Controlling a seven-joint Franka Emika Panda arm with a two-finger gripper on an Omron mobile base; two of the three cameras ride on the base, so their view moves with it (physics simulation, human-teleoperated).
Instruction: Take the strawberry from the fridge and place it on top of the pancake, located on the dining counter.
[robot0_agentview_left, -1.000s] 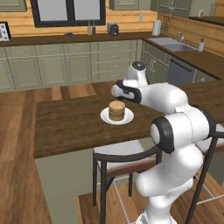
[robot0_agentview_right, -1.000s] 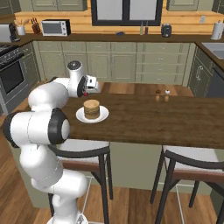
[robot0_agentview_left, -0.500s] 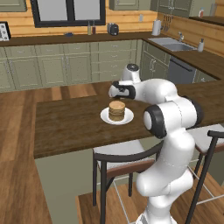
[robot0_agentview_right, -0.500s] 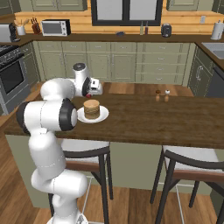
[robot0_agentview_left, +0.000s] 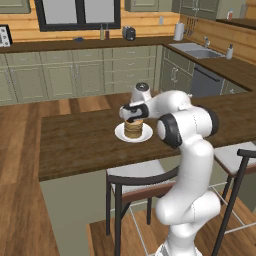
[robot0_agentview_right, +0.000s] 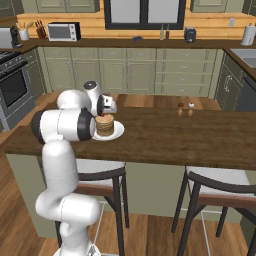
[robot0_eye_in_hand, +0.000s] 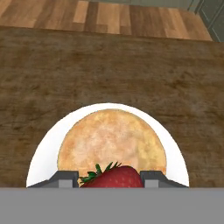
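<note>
- On my left in the hand view, the white plate (robot0_eye_in_hand: 43, 153) shows a broad bare rim, and on the right its rim is about as wide, so I judge I am roughly centred side to side over the stack.
- In the middle, my gripper (robot0_eye_in_hand: 111, 178) is pinching the strawberry (robot0_eye_in_hand: 114, 176); its leafy cap points left and its red body sits between my two tips.
- The berry hangs roughly above the middle of the pancake (robot0_eye_in_hand: 112, 144), so I need not ease forward before letting go.
- From the left base view, my gripper (robot0_agentview_left: 133, 112) hovers just above the pancake (robot0_agentview_left: 133, 129) on the dark wooden surface (robot0_agentview_left: 75, 145); I cannot tell whether berry and stack touch.
- I would come down gently until the berry is just over the top cake, then spread my tips slowly; a round berry may roll.
- I would lift straight up afterwards, so I do not drag it off.
</note>
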